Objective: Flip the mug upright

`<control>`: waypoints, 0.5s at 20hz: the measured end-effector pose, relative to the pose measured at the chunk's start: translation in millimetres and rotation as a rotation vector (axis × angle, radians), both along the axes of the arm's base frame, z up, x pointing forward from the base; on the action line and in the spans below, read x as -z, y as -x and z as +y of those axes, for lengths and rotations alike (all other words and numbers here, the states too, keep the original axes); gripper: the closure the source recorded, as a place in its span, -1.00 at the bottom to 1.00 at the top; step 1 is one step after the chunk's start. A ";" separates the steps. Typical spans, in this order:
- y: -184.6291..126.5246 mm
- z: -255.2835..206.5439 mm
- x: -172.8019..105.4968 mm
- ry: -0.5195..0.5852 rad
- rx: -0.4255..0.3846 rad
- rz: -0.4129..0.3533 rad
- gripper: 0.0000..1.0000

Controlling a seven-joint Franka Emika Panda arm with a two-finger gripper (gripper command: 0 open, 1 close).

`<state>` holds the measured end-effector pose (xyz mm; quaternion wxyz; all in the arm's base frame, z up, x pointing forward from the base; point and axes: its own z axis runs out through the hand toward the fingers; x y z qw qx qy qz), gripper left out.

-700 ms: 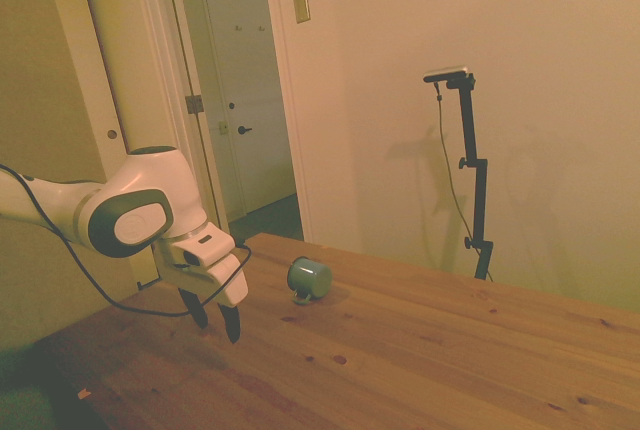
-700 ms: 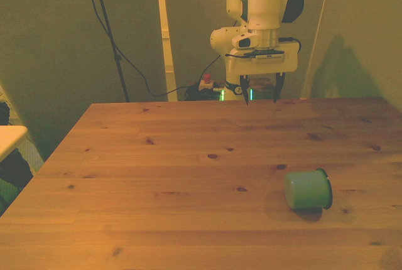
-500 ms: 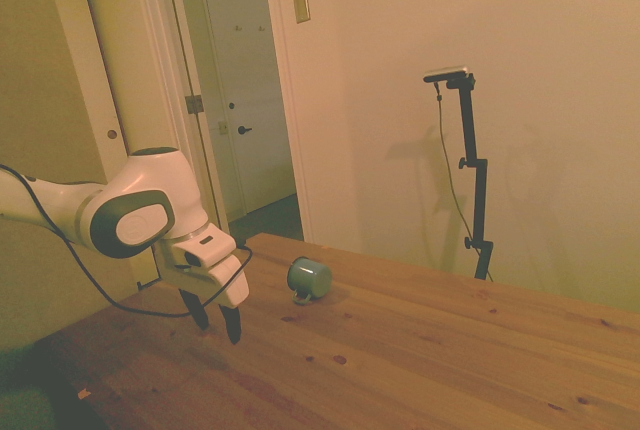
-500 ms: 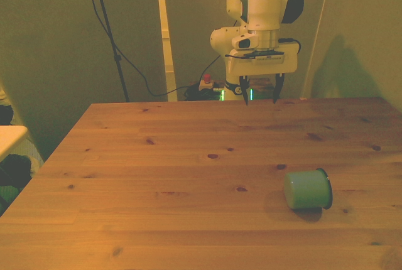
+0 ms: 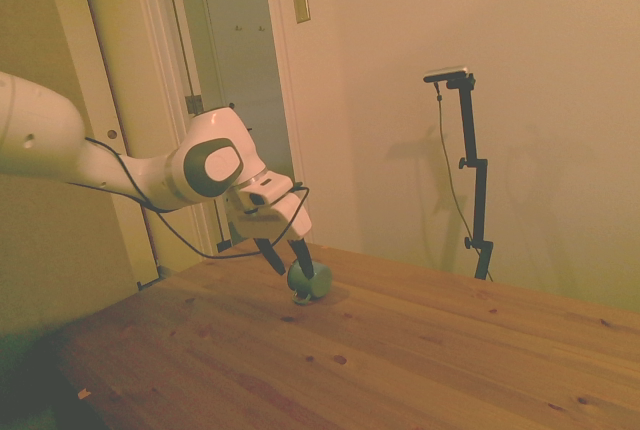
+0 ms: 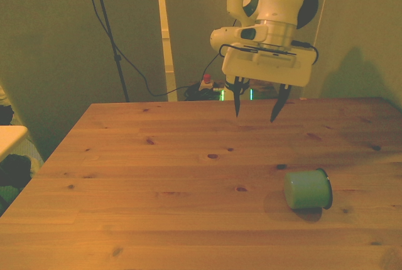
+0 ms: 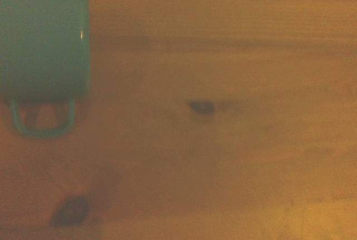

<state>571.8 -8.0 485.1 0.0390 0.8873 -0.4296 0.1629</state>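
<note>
While mug (image 6: pixel 307 189) lies on side on desk (image 6: pixel 157 213) (front view's right, near edge), we hover end effector (image 6: pixel 257 102) above, wide open, empty. Approach step. Next, we judge: descend over mug body, close, then tip upright.

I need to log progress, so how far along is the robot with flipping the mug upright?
Early stage. Done: nothing on the mug itself; it lies on its side on the table, handle visible in the wrist view. In hand: the end effector hangs open above the table, not touching the mug in the front view. Left: descend, grasp, turn it upright, release.
</note>
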 end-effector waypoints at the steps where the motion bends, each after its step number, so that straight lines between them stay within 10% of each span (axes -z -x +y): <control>1: -13.5 9.0 0.2 0.000 -0.003 -0.001 -1.00; 10: -70.1 50.9 6.4 0.042 -0.004 -0.021 -1.00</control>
